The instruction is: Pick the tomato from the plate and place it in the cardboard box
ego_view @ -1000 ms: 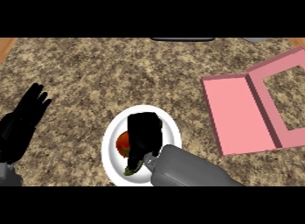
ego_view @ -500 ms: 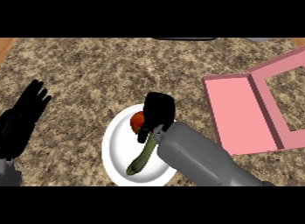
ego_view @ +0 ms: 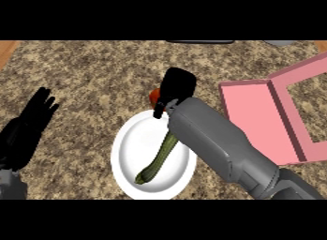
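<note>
At the far left we keep our left hand (ego_view: 29,125) out of the work: it rests near the edge of the counter (ego_view: 96,75), fingers straight and spread, holding nothing, which leaves the middle free for the other arm. Moving right, the white plate (ego_view: 135,154) lies on the speckled counter with a long green vegetable (ego_view: 159,157) lying slantwise across it; that one is not our target, so it lies untouched. Just past the plate's upper rim is the tomato (ego_view: 154,96), of which we see only a red sliver at the left side of our right hand (ego_view: 177,89). The hand is curled down over it, fingers wrapped round it as far as we can judge, though the hand hides most of the fruit, so we cannot say how the fingers sit on it. The tomato appears to be lifted off the plate and held above the counter, since it shows beyond the rim rather than on the white surface. Our right forearm crosses over the plate's right side to reach it. Farthest right lies the pink box (ego_view: 252,117), lid swung open and back, its floor bare and facing up, well apart from the hand: we judge it stands open like this so the tomato can be lowered straight in.
</note>
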Motion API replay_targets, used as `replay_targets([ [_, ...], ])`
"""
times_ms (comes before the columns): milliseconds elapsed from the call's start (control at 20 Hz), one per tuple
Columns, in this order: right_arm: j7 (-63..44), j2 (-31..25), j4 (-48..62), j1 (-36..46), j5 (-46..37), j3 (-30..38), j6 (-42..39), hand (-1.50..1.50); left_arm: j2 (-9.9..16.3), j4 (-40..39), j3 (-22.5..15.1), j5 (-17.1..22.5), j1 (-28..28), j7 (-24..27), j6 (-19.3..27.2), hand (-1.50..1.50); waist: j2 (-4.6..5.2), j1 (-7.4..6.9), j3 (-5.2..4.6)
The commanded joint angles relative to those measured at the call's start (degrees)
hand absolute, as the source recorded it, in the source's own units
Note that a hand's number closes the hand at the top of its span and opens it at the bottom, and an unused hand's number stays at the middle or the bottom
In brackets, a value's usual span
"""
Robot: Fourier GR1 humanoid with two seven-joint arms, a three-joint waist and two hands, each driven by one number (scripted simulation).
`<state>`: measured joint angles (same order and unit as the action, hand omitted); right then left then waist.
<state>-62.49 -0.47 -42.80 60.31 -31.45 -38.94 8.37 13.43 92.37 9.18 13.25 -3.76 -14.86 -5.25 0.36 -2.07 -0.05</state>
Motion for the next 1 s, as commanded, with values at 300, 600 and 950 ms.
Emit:
replay_targets([
  [300, -16.6, 0.4, -1.8, 17.9, -7.5, 0.2, 1.4, 1.50, 0.0, -0.7, 0.5, -1.2, 1.2, 0.4, 0.5, 0.00, -0.84, 0.83, -0.04],
  [600, -22.6, -0.7, 1.9, 25.3, -14.3, 3.1, -2.4, 1.50, -0.7, -0.8, 0.8, -1.1, 3.3, 1.9, 0.4, 0.00, -1.33, 2.24, -0.08],
  [950, -22.7, -4.8, 2.7, 25.8, -19.1, 7.3, -2.6, 1.50, 0.4, 0.5, 2.0, -0.3, 2.7, -0.4, 0.8, 0.00, -1.33, 3.40, 0.05],
])
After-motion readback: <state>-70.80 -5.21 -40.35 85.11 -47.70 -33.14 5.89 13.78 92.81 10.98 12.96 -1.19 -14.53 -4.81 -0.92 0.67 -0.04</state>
